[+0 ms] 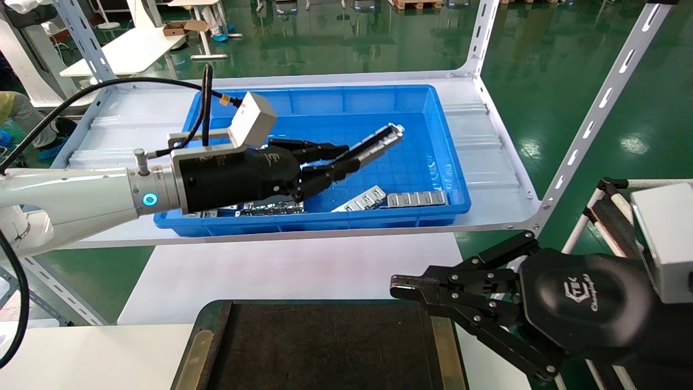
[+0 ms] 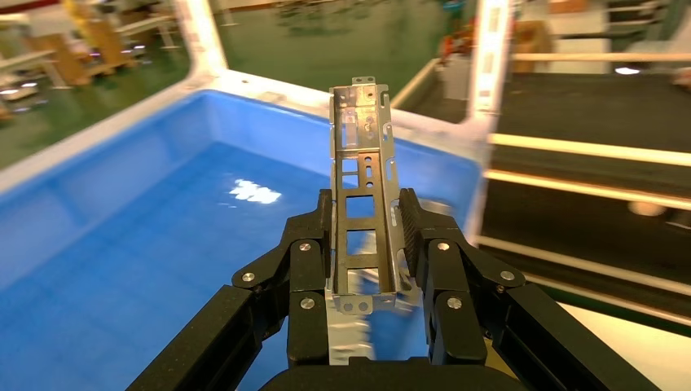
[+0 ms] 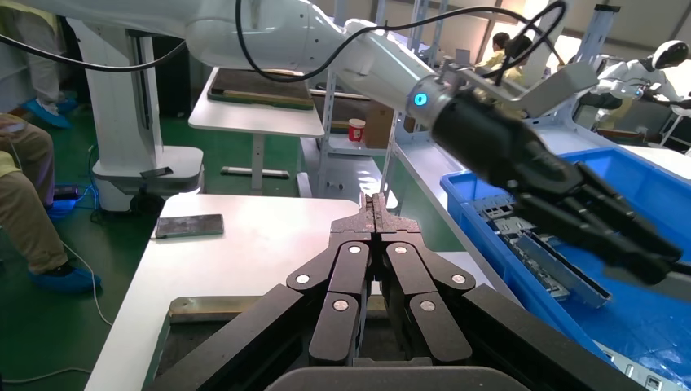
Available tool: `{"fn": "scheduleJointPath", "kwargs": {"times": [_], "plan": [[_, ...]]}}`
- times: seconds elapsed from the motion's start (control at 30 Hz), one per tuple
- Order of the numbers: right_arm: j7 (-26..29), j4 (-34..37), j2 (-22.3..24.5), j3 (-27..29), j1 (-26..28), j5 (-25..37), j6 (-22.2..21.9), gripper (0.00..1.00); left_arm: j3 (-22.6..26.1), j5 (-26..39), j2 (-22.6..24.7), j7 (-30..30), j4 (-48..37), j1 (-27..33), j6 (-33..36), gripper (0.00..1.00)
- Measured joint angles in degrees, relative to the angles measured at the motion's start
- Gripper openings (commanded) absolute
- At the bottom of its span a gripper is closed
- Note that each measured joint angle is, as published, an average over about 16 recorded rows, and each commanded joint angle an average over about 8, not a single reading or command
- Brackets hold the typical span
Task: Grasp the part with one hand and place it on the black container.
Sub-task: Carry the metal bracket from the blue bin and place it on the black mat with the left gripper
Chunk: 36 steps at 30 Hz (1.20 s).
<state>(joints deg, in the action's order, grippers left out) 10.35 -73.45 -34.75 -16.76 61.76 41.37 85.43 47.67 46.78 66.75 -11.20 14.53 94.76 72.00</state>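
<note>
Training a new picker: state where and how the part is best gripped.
Grip the part near one end, across its narrow width, fingers pressing the two raised side walls. The left gripper holds it this way above the blue bin, leaving most of its length free to lay on the black tray.

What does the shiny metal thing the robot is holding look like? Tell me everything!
The part is a slim silver metal channel with raised side rims and rectangular cut-outs and small holes along its length. It looks like thin, bent sheet metal, shiny and stiff. The left gripper is shut on its lower end, one finger pressing each rim, so most of it sticks out past the fingertips. It hangs in the air, tilted, above the blue bin, touching nothing but the gripper.
</note>
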Motion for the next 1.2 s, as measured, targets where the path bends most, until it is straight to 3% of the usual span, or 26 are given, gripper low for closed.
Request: {"fn": "scheduleJointPath", "kwargs": {"times": [0.27, 0.53, 0.93, 1.2], "plan": [[0.0, 0.0, 0.0, 0.0, 0.0, 0.0, 0.0, 0.0, 0.3, -0.7, -3.5, 2.5, 7.3, -4.2, 5.3, 0.0], [0.0, 0.0, 0.0, -0.1, 0.0, 0.0, 0.0, 0.0, 0.8, -1.3, -7.6, 7.0, 19.6, -11.1, 3.6, 0.0], [0.0, 0.0, 0.0, -0.1, 0.0, -0.1, 0.0, 0.0, 2.2, -1.5, -13.9, 15.8, 40.3, -25.9, -10.9, 0.0], [-0.1, 0.0, 0.1, -0.1, 0.0, -0.1, -0.1, 0.0, 3.8, -1.3, -13.8, 21.4, 46.3, -34.7, -23.0, 0.0]]}}
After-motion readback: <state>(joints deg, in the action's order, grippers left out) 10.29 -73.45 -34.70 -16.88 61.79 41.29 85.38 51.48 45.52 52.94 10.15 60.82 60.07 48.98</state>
